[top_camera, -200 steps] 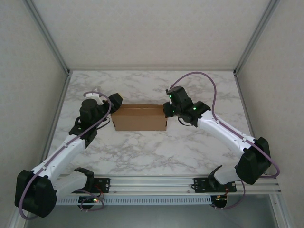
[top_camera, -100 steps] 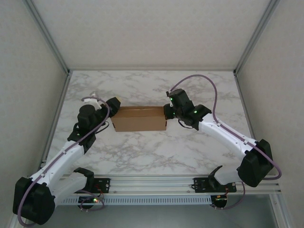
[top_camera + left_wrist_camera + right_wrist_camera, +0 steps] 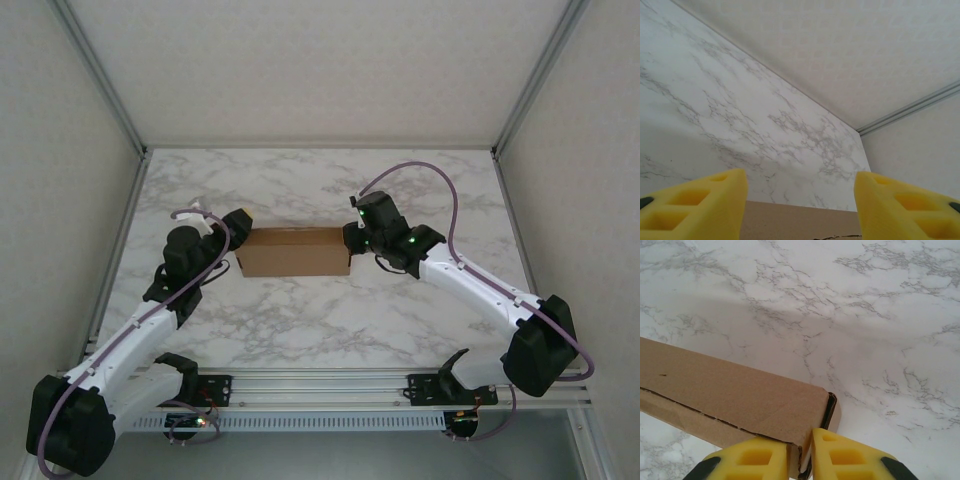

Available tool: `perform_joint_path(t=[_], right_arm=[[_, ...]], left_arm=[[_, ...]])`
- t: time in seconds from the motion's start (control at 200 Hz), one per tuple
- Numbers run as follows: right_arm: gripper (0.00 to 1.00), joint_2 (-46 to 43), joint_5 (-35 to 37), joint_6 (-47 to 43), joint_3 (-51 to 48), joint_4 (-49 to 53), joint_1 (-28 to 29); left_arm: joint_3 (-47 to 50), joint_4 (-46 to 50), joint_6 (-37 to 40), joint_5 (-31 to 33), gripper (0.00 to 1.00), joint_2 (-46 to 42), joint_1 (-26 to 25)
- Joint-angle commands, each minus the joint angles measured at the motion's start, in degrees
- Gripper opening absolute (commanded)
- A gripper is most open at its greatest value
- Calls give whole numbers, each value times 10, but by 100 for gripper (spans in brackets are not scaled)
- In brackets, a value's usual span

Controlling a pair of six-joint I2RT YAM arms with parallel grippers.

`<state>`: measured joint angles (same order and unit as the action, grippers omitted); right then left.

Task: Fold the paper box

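Observation:
The paper box (image 3: 295, 252) is a closed, shallow brown cardboard box lying on the marble table (image 3: 330, 185) in the middle. My right gripper (image 3: 350, 240) is at its right end. In the right wrist view the right gripper (image 3: 800, 442) is shut on the box (image 3: 730, 395), with the cardboard end wall at the corner pinched between its yellow fingers (image 3: 750, 460). My left gripper (image 3: 240, 228) is at the box's left end. In the left wrist view the left gripper (image 3: 800, 190) is open, its fingers wide apart, and a strip of the box (image 3: 800, 222) shows low between them.
White walls and aluminium frame posts (image 3: 120, 110) enclose the table on three sides. The arm bases sit on a rail (image 3: 320, 385) at the near edge. Bare marble lies behind and in front of the box.
The left jaws have narrowed a little and the left arm has shifted slightly at the box's left end. The right gripper has stayed on the right end, and the box has barely moved.

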<state>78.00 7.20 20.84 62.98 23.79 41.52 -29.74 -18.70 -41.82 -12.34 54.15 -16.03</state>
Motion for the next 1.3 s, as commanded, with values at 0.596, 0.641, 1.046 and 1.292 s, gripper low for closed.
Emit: perform_joint_path(t=[0.596,0.641,1.046,1.292], right_arm=[[63,-47,-108,77,38,15,-21],[62,-41,-106,90,46,23,-24],[57,20,-46,104,63,77,-37],[42,24,-62,112,-6,35,-37]], left_arm=[[16,49,-15,-18,58,8,-2],[18,50,-16,-17,58,7,-2],[45,48,-31,-13,57,1,-2],[57,50,-42,-12,56,2,-2]])
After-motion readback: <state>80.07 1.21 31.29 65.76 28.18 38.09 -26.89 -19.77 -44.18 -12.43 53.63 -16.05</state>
